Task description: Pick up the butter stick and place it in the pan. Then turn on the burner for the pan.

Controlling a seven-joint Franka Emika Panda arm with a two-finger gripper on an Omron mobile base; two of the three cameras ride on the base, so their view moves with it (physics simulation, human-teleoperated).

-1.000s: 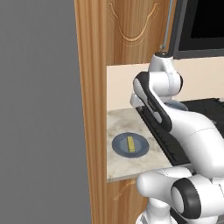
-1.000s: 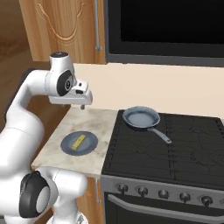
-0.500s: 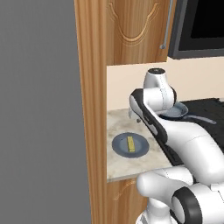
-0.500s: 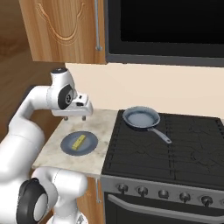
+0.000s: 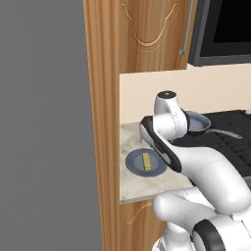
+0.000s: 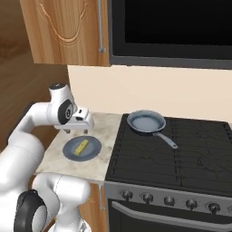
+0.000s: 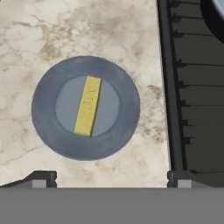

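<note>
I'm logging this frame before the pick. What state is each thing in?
Butter: lying flat on the plate, not gripped.
Plate: on the marble counter, holding the butter.
Pan: upright on the cooktop's back left grate, empty.
Gripper: open, above the plate, holding nothing.
Oven door: shut.

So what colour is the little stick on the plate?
Yellow. The butter stick shows best in the hand view, lying on a grey-blue plate.
</note>
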